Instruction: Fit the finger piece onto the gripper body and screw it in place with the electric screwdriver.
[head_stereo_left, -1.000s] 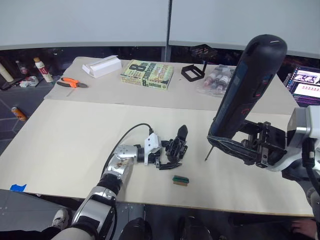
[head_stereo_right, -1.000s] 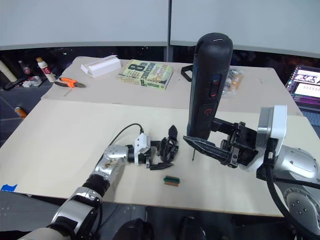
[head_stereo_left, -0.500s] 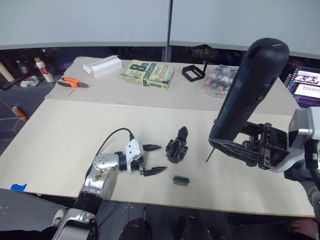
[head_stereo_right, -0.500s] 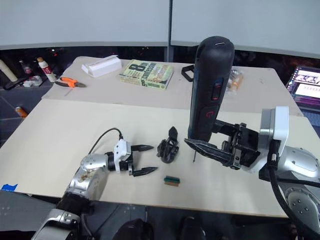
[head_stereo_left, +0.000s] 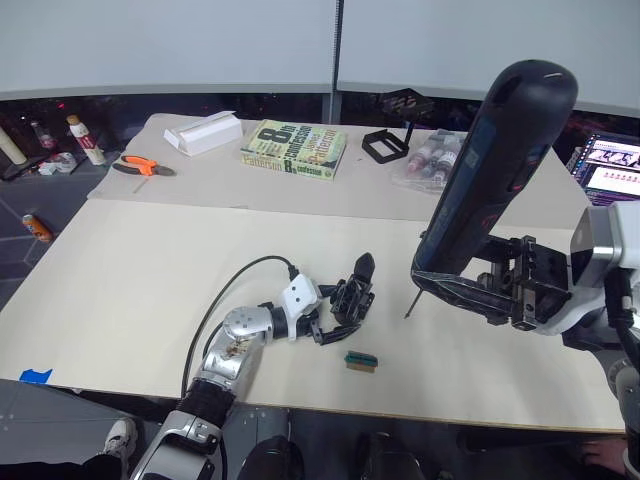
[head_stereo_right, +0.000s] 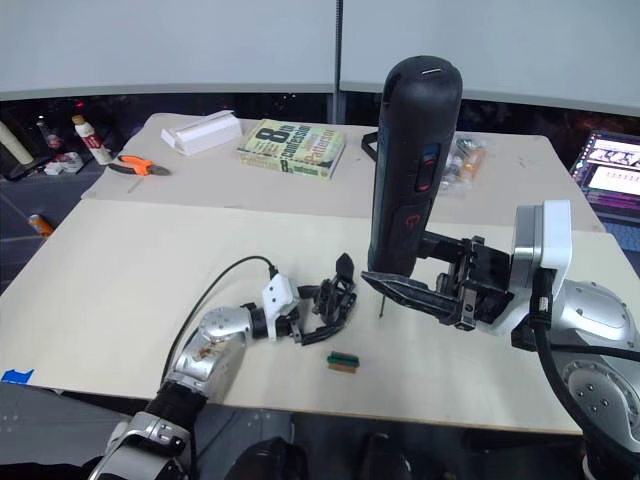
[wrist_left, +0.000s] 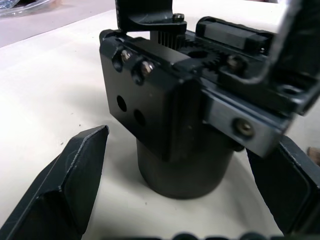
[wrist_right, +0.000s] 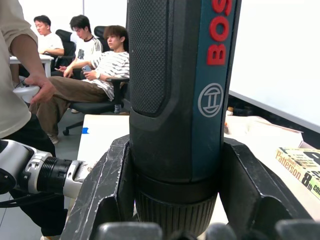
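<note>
Table (head_stereo_left: 130, 290): pale, matte, flat sheet over a greyer top; glass wall panels behind.
Far edge, left to right: orange-handled pliers (head_stereo_left: 143, 167); white oblong box (head_stereo_left: 204, 133); glossy paperback book (head_stereo_left: 294, 149); square black frame (head_stereo_left: 382, 145); clear bag of small bottles (head_stereo_left: 432, 160).
Left gripper (head_stereo_left: 328, 320): silver ribbed wrist, white block, two black wedge-shaped fingers (wrist_left: 65, 192) spread apart, one on each side of the gripper body's round base; contact not clear.
Gripper body (head_stereo_left: 351, 299): black, blocky, standing on a smooth cylindrical base near the middle of the table; flat plate with two holes and bright screw heads, toothed rack on top, one pointed finger rising from it.
Small block (head_stereo_left: 360, 360): green and tan, flat on the table just in front of the gripper body.
Screwdriver (head_stereo_right: 410, 170): thick black cylinder, dimpled grip panel, blue strip with red lettering, thin metal bit pointing down, tip just right of the gripper body.
Right gripper (head_stereo_right: 400, 288): black fingers clamped on the screwdriver's lower collar, holding it nearly upright, tilted slightly.
Finger piece: cannot tell.
</note>
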